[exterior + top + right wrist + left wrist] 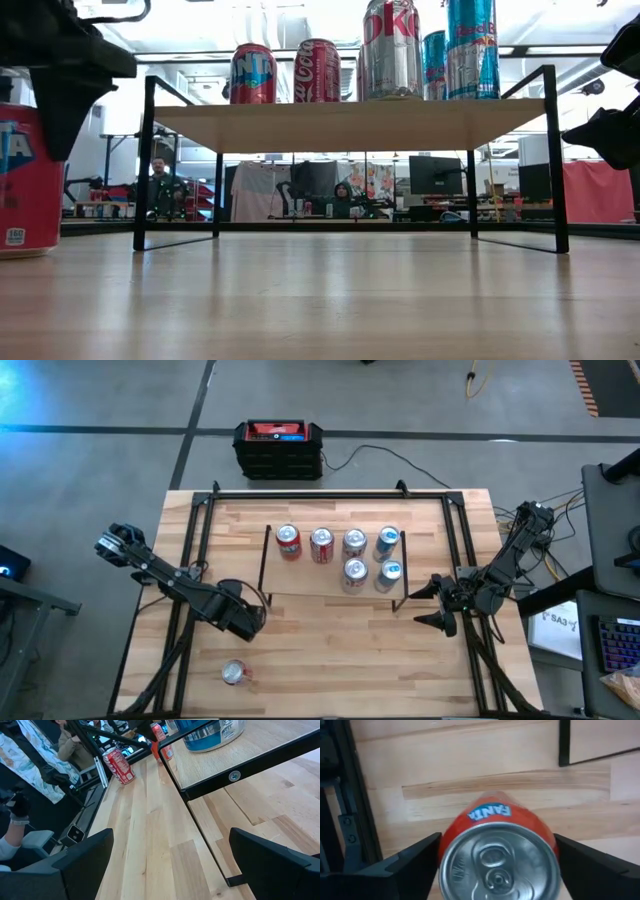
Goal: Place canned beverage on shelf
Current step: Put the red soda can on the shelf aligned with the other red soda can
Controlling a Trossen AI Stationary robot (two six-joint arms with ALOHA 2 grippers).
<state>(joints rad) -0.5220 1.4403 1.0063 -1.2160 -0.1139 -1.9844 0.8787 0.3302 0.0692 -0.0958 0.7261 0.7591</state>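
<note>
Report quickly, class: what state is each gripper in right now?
Left gripper: fingers either side of the orange Fanta can on the table; whether it grips cannot be told.
Right gripper: open, empty, beside the shelf.

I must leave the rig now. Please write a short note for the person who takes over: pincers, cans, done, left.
Left pincer: fingers on either side of the upright orange Fanta can near the table's front left; whether it grips cannot be told.
Right pincer: open, empty, waiting beside the right end of the low light-wood shelf on black legs.
Done: six cans stand on the shelf.
Left: close on the Fanta can if it isn't gripped already, lift it, set it on the shelf.
</note>
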